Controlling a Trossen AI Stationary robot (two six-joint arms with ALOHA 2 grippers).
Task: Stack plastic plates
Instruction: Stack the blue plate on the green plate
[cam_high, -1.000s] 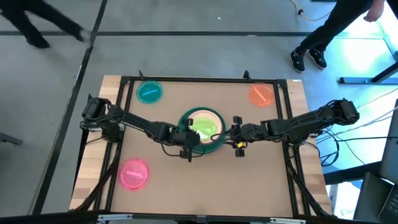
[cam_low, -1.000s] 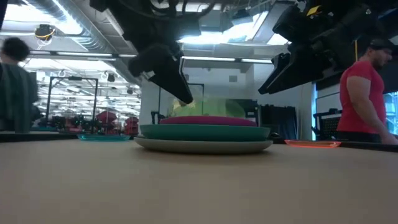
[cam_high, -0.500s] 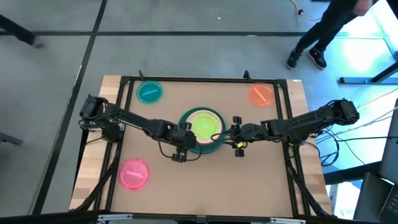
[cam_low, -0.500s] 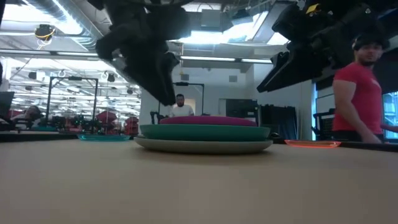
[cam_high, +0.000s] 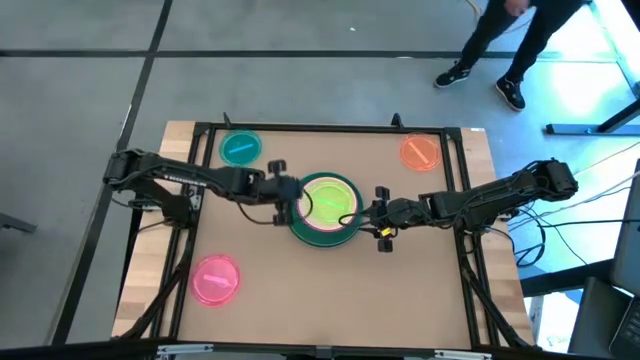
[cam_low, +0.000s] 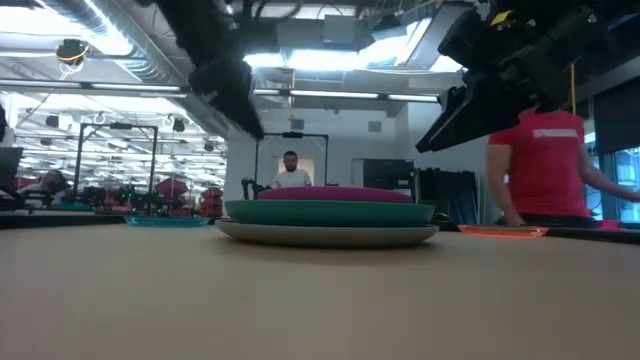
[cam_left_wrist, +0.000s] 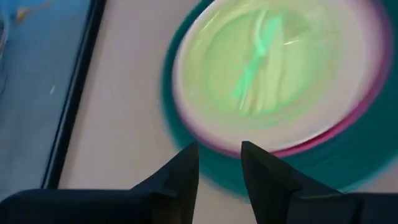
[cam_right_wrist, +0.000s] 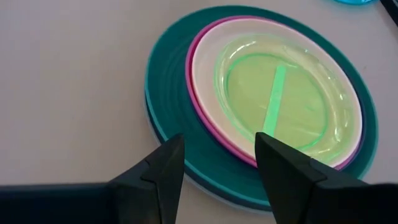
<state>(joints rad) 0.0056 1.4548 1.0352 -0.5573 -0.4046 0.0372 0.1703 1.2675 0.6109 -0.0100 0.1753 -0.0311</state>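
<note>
A stack of plates (cam_high: 322, 231) rests at the table's middle: a pale grey plate lowest (cam_low: 328, 235), a teal-green one (cam_low: 330, 211), a magenta one (cam_low: 335, 194), a cream one (cam_right_wrist: 205, 68), and a small green plate (cam_right_wrist: 277, 99) on top. My left gripper (cam_high: 285, 190) hovers open just left of the stack, its fingers (cam_left_wrist: 183, 171) near the teal rim. My right gripper (cam_high: 368, 213) waits open at the stack's right edge (cam_right_wrist: 219, 162). Small teal (cam_high: 240, 148), orange (cam_high: 420, 151) and pink (cam_high: 215, 278) plates lie flat, apart.
The teal plate is at the far left, the orange one at the far right, the pink one at the near left. A black frame (cam_high: 330, 128) borders the table. People move in the room beyond the far edge (cam_low: 545, 165).
My left gripper has drawn back from over the stack's near-left rim, gone up and swung toward the far left, ending beside the stack's left edge. The green plate, tilted above the stack a second ago, now lies flat on top. My right arm has stayed still.
</note>
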